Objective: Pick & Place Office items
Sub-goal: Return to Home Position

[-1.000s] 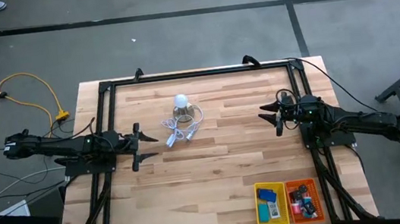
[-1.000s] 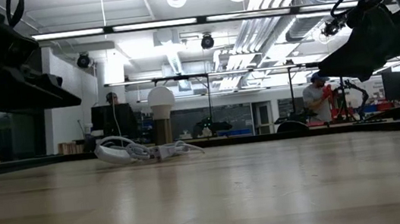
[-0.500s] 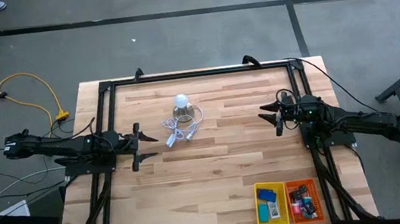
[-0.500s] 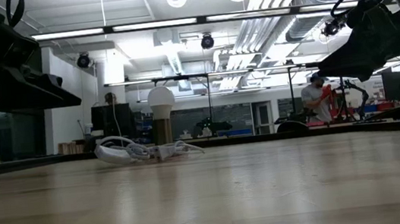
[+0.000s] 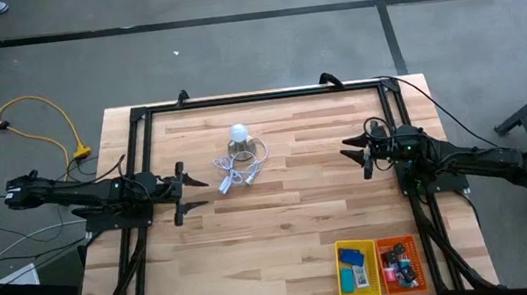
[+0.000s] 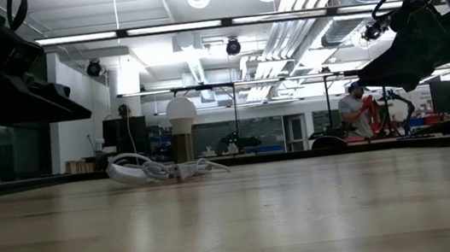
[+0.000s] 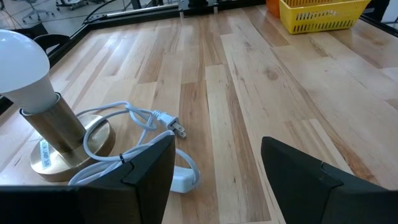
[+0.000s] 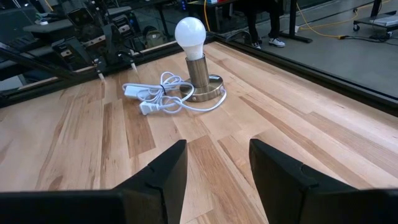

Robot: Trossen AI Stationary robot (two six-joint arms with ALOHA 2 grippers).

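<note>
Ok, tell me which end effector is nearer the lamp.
Left. The left end effector sits close beside the lamp; the right end effector is farther off on its other side.

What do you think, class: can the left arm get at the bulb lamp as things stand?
Probably yes: the left gripper, fingers open, faces the lamp across bare table, with only its looped cord between.
</note>
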